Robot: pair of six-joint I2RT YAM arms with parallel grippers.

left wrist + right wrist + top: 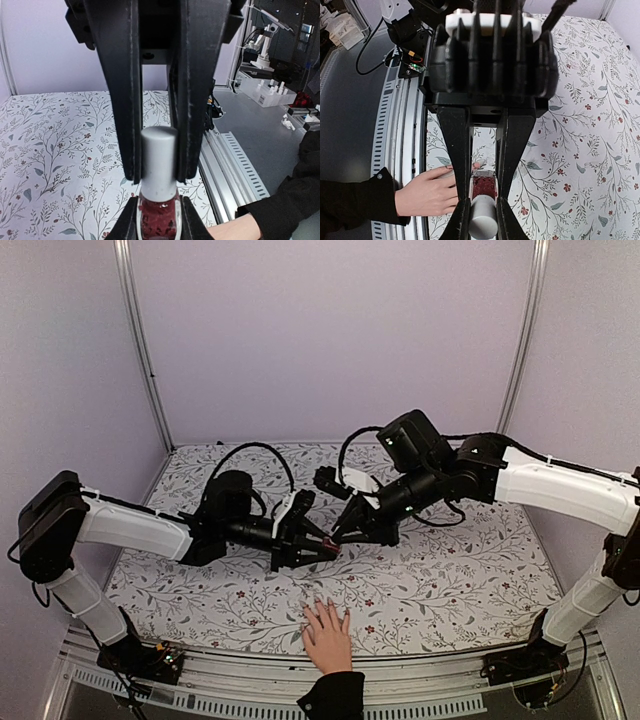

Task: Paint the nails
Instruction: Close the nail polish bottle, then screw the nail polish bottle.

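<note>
A small dark-red bottle (pixel 159 220) with a white cap (pixel 159 160) hangs between both grippers above the floral table. My left gripper (pixel 159 175) is shut on the glass body. My right gripper (pixel 484 192) is shut on the cap, which points toward its camera. In the top view the two grippers (pixel 325 545) (pixel 342 537) meet mid-table. A light-skinned hand (pixel 327 635) in a black sleeve lies flat at the front edge, just below them. One pale nail (pixel 477 164) shows beside the right finger; the other nails are too small or hidden.
An aluminium rail (pixel 420 685) runs along the near edge under the person's wrist. The floral table cover (pixel 460 580) spreads to either side of the grippers. Upright frame posts (pixel 140 340) stand at the back corners, and cables loop over both arms.
</note>
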